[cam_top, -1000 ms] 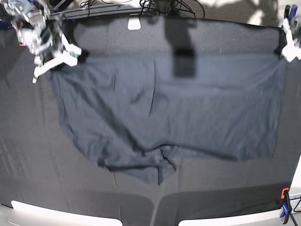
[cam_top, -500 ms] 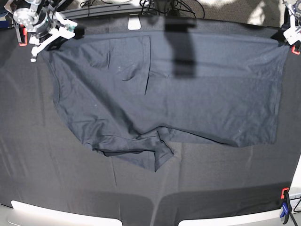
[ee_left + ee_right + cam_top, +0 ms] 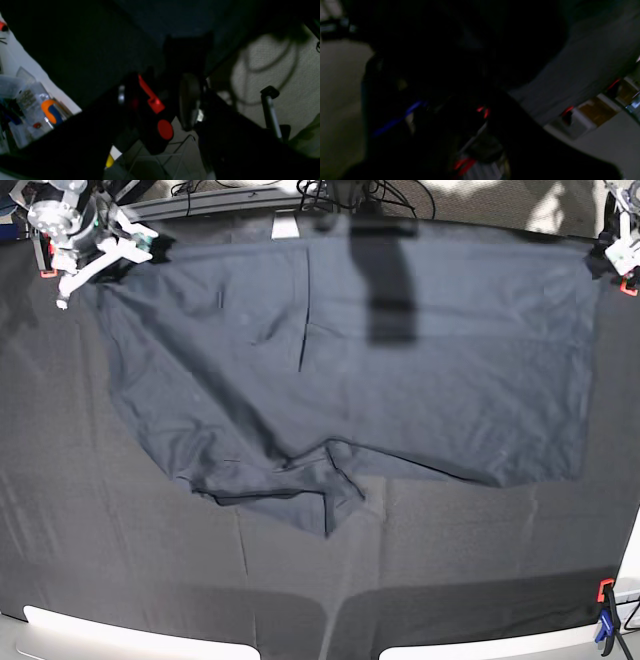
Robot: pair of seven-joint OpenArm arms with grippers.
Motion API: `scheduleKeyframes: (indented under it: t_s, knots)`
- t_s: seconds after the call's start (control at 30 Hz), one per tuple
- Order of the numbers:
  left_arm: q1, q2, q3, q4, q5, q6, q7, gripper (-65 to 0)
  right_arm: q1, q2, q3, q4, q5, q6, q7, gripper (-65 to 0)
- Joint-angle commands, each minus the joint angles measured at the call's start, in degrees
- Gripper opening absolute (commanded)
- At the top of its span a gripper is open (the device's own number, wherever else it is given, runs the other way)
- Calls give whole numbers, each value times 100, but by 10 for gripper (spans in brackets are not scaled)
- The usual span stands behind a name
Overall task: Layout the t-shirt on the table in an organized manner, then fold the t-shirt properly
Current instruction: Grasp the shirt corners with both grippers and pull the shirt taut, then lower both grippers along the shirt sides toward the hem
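The dark grey t-shirt [image 3: 420, 380] lies spread over the far half of the table [image 3: 100, 540], its top edge along the far rim. A crumpled fold [image 3: 320, 490] bunches at its near edge. My right gripper [image 3: 100, 260] is at the shirt's far left corner, white fingers [image 3: 75, 278] slanting down; a grip does not show. My left gripper [image 3: 618, 252] sits at the far right corner, mostly cut off. The right wrist view is dark and blurred, with grey shirt cloth [image 3: 582, 62]. The left wrist view is too dark to show any fingers.
Clamps grip the table edge at the near right [image 3: 605, 620], far left [image 3: 44, 260] and far right [image 3: 628, 283]. A red-handled clamp [image 3: 152, 100] shows in the middle of the left wrist view, with clutter [image 3: 30, 110] beyond the table. A dark shadow band [image 3: 385, 280] crosses the shirt.
Both grippers went toward the far corners, dragging the shirt away from me until its top edge reached the far rim. The shirt lies no flatter or wider than before.
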Motion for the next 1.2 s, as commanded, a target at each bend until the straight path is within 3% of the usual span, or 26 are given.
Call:
scheduleKeyframes:
  t_s: [0.0, 0.17, 0.27, 0.4, 0.5, 0.67, 0.77, 0.87, 1.03, 1.17]
  knots:
    - [44, -111, -72, 55, -33, 50, -81, -404, -2, 107, 52, 181, 17, 26, -76, -539]
    - [44, -109, -72, 284, -39, 52, 264, -404, -2, 271, 52, 739, 330, 31, -68, -537]
    - [26, -111, -74, 612, -439, 52, 610, -404, 2, 422, 52, 1176, 358, 28, -22, -537]
    - [-4, -111, -74, 1064, -1113, 52, 859, -404, 15, 413, 138, 1512, 361, -63, 354, -537]
    - [-4, -109, -74, 1209, -1191, 109, 944, -404, 17, 273, 358, 1512, 378, -269, 614, -537]
    - [-398, -92, -74, 1108, -1624, 621, 990, -404, 520, -275, 968, 1495, 1412, -315, 723, -532]
    - [-931, -22, -72, 966, -2280, 660, 990, -404, 992, -667, 1250, 1384, 1897, -315, 732, -418]
    - [-1641, 328, -72, 654, -2909, 656, 988, -404, 1473, -1062, 1357, 1078, 2205, -313, 776, -311]
    - [-2999, 960, -66, -396, -3661, 651, 1360, -404, 2358, -1727, 1360, 280, 2538, -304, 896, -307]
    - [-4199, 1196, -57, -1388, -4236, 625, 1869, -404, 3123, -2288, 1360, -389, 2922, -258, 890, -307]
